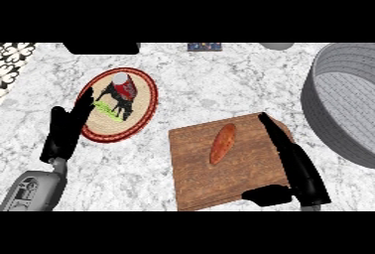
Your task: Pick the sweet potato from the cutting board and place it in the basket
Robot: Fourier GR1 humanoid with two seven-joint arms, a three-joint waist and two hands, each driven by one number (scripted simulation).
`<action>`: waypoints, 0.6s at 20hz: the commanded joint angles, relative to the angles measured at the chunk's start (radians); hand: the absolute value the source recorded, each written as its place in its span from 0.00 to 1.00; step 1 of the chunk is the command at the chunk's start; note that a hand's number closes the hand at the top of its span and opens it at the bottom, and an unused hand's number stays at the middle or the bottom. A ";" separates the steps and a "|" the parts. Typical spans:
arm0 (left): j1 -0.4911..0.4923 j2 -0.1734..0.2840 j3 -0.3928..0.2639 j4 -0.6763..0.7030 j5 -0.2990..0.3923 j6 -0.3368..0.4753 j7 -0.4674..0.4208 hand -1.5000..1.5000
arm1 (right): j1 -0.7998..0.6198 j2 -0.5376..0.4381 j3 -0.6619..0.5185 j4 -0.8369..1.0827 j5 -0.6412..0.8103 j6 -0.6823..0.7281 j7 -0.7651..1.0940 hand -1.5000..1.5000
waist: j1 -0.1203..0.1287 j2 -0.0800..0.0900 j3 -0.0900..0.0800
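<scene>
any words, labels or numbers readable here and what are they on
None can be read.
Round plate: a black animal figure with red and green marks, a picture rather than lettering.
Small dark item at the counter's far edge: coloured specks, too blurred to tell if they are text.
Patterned strip at far left: ornament only.
Sweet potato, cutting board, basket: no markings.

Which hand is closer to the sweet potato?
The right hand. It lies just right of the sweet potato over the cutting board; the left hand rests far left by the plate.
</scene>
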 commanded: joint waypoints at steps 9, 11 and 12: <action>0.041 -0.066 0.056 -0.055 -0.082 -0.044 0.012 0.50 | -0.095 0.107 -0.030 0.150 0.070 0.009 -0.041 0.00 | 0.001 -0.001 0.000; -0.029 -0.061 0.105 -0.006 -0.071 -0.087 0.028 0.50 | -0.095 0.143 -0.025 0.214 0.107 -0.038 -0.083 0.00 | -0.001 0.000 0.000; -0.076 -0.069 0.097 0.057 -0.091 -0.078 0.006 0.50 | -0.112 0.151 -0.040 0.280 0.095 -0.069 -0.149 0.00 | -0.002 0.000 0.000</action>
